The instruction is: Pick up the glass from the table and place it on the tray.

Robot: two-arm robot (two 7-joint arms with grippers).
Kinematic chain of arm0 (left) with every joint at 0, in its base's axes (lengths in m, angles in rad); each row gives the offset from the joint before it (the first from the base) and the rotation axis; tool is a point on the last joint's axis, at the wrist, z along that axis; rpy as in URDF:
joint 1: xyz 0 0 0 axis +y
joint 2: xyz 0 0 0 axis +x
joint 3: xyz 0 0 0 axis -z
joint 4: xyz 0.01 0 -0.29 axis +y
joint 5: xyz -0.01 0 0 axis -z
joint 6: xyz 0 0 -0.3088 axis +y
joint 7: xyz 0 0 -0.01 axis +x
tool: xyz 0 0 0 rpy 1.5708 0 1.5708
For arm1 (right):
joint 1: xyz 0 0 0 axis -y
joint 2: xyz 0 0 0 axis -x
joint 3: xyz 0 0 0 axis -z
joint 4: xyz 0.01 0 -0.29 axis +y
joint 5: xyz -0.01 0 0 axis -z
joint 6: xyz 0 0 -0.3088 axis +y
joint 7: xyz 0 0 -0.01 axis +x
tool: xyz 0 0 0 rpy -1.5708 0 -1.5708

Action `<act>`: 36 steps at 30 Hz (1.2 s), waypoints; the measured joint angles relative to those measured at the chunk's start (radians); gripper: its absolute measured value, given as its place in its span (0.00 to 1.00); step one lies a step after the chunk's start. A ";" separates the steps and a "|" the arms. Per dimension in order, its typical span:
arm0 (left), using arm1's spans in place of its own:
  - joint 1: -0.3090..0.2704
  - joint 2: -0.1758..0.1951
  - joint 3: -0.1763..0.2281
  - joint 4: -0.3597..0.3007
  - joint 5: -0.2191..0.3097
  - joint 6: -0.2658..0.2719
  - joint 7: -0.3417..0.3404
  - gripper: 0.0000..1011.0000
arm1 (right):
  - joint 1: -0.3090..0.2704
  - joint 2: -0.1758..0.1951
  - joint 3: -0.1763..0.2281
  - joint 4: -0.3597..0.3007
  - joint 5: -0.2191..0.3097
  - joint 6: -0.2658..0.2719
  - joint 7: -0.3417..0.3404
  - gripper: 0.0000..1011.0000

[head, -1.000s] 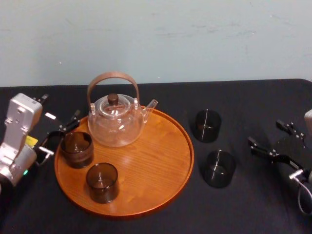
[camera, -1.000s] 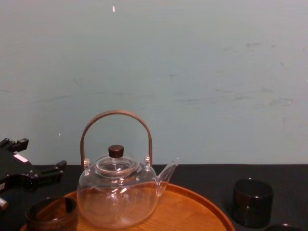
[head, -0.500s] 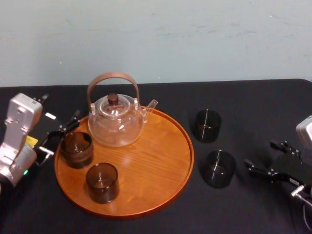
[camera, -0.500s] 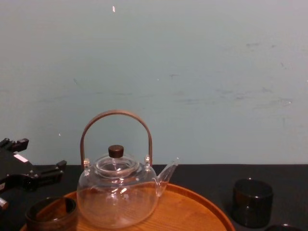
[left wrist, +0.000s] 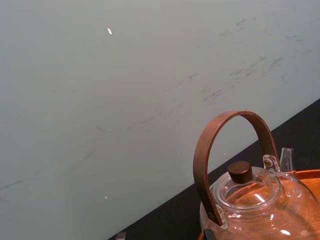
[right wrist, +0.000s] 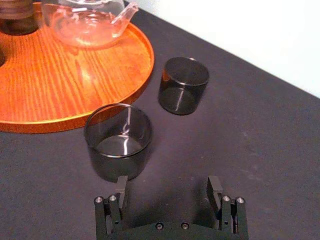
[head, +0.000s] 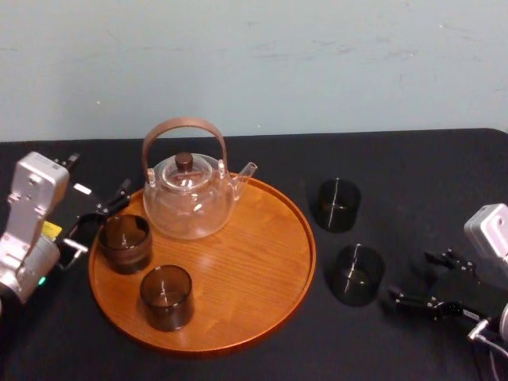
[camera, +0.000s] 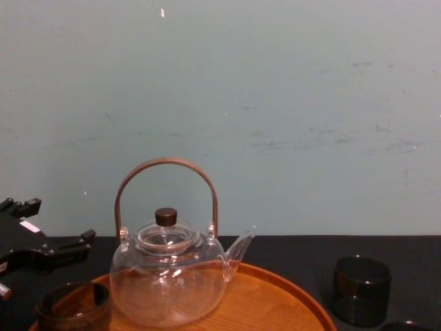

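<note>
Two dark glasses stand on the black table to the right of the round wooden tray (head: 262, 294): a far glass (head: 339, 205) and a near glass (head: 356, 275). My right gripper (head: 409, 278) hovers low just to the right of the near glass, open. In the right wrist view the right gripper (right wrist: 168, 184) holds nothing, and the near glass (right wrist: 118, 140) stands just ahead of one finger. My left gripper (head: 99, 222) rests open at the tray's left rim, beside a glass on the tray (head: 125, 243).
A glass teapot (head: 189, 194) with a brown handle stands at the tray's back left. Another dark glass (head: 167, 297) sits at the tray's front left. The tray's right half is bare wood. A pale wall rises behind the table.
My right gripper has moved left and nearer, closing in on the near glass on the table. The left arm, the glasses and the teapot have stayed where they were.
</note>
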 joint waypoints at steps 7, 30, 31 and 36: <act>0.000 0.000 0.000 0.000 0.000 0.000 0.000 0.99 | -0.001 -0.011 -0.002 0.000 -0.019 0.007 0.027 0.99; 0.000 0.000 0.000 0.000 0.000 0.000 0.000 0.99 | 0.017 -0.082 -0.003 -0.005 -0.038 0.048 0.117 0.99; 0.000 0.000 0.000 0.000 0.000 0.000 0.000 0.99 | 0.018 -0.085 -0.002 -0.003 -0.036 0.050 0.118 0.99; 0.000 0.000 0.000 0.000 0.000 0.000 0.000 0.99 | 0.030 -0.101 0.000 0.009 -0.023 0.069 0.122 0.99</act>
